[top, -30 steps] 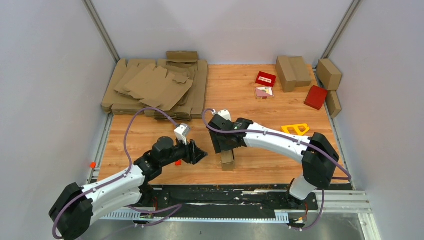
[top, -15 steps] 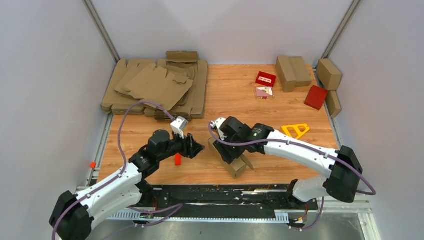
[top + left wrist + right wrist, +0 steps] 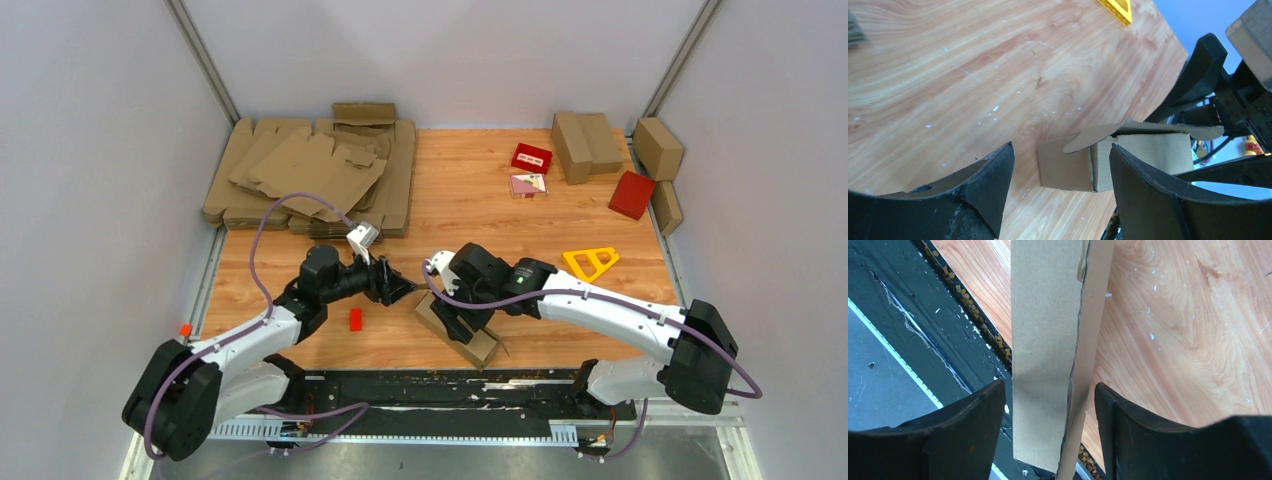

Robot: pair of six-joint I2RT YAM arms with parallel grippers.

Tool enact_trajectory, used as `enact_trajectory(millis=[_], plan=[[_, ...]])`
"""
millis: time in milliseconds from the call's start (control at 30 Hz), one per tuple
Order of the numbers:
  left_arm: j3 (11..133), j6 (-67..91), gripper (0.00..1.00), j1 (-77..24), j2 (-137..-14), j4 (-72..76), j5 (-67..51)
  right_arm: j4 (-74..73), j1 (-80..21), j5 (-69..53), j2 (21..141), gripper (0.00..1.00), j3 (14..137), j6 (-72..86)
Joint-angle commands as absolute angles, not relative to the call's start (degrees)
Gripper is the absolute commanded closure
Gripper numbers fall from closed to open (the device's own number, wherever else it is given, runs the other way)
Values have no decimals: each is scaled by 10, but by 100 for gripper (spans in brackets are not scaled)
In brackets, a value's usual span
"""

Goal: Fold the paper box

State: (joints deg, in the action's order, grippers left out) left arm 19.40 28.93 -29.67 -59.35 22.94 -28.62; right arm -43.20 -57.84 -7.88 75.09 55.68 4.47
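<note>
The paper box point(image 3: 478, 345) is a brown, partly folded carton lying slantwise on the wood table near its front edge, with one loose flap sticking out. My right gripper point(image 3: 452, 318) is right over it. In the right wrist view the box point(image 3: 1045, 340) runs between the fingers of the right gripper point(image 3: 1049, 385), with a small gap on each side. My left gripper point(image 3: 400, 290) is open and empty just left of the box. In the left wrist view the box end point(image 3: 1068, 162) and its flap show ahead, between the fingers of the left gripper point(image 3: 1062, 150).
A pile of flat cardboard sheets point(image 3: 310, 175) lies at the back left. Folded cartons point(image 3: 585, 140) and red boxes point(image 3: 632, 193) stand at the back right. A yellow triangular frame point(image 3: 590, 260) lies right of the box, a small red piece point(image 3: 355, 318) left of it. The black rail point(image 3: 450, 385) borders the front edge.
The right gripper has tipped the box from standing on end to lying slantwise and has shifted toward the front. The left gripper has moved slightly toward the back.
</note>
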Motion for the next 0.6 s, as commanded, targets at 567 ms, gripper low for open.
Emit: enact_trajectory(millis=[567], plan=[[192,271,35,-347,-667,257,-297,-362,-578,-65,735,31,553,72]])
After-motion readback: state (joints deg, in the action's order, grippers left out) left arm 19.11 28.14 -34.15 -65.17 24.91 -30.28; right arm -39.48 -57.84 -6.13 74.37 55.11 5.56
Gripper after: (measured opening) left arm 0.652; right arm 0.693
